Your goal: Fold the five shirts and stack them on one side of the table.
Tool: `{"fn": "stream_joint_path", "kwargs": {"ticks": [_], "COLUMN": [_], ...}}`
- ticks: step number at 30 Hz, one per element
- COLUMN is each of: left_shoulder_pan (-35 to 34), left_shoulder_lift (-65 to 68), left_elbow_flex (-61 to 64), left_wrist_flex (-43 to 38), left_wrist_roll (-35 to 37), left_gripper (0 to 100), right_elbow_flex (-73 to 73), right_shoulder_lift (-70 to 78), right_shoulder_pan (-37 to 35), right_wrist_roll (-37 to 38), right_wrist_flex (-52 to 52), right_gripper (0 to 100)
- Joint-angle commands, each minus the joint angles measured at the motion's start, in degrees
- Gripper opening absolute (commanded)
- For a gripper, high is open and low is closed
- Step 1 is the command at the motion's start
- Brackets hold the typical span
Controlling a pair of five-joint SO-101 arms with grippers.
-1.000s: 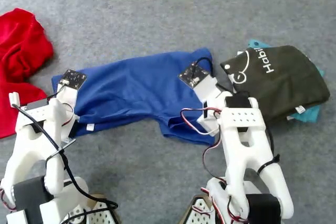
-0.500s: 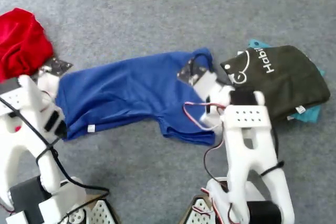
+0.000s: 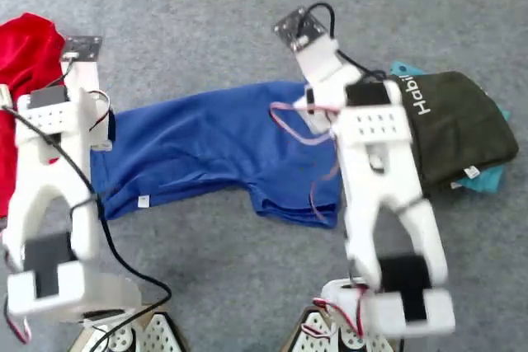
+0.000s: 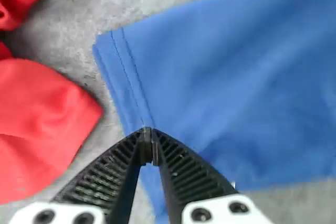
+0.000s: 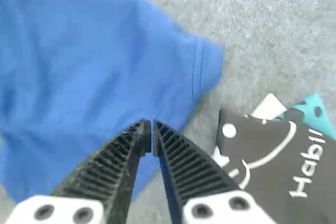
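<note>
From above, both arms have lifted off the blue shirt [image 3: 206, 146], which lies flat on the bench [image 3: 206, 30] between the red shirt [image 3: 29, 47] and the folded dark shirt [image 3: 454, 129] — already folded in half lengthwise. Left wrist view: left jaws closed above its hem [image 4: 126, 77], seemingly empty. Right wrist view: right jaws closed, empty, over the sleeve [image 5: 202, 66].

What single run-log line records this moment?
left hand shut over blue shirt hem | right hand shut over same shirt | dark shirt folded | red shirt bunched
</note>
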Motion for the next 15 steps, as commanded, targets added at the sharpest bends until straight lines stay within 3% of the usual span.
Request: {"fn": "stream_joint_path", "kwargs": {"ticks": [1, 5, 9, 15], "left_shoulder_pan": [0.22, -2.15, -3.65, -4.7], "left_shoulder_lift": [6.24, 14.33, 21.45, 28.84], "left_elbow_flex": [-5.14, -10.42, -14.29, -21.41], "left_wrist_flex": [-2.73, -5.19, -6.51, -6.42], "left_wrist_roll": [7.21, 11.96, 12.22, 12.4], "left_gripper": [3, 3, 3, 3], "right_elbow_flex": [-12.09, -25.27, -40.04, -64.48], "right_shoulder_lift": [11.74, 27.3, 43.3, 64.04], "right_shoulder_pan": [-0.18, 0.09, 2.81, 7.3], "right_wrist_roll": [-3.08, -5.01, -4.48, 2.2], "right_wrist_flex": [-2.9, -3.34, -2.73, 8.79], "right_gripper": [1.5, 1.5, 1.4, 1.4]}}
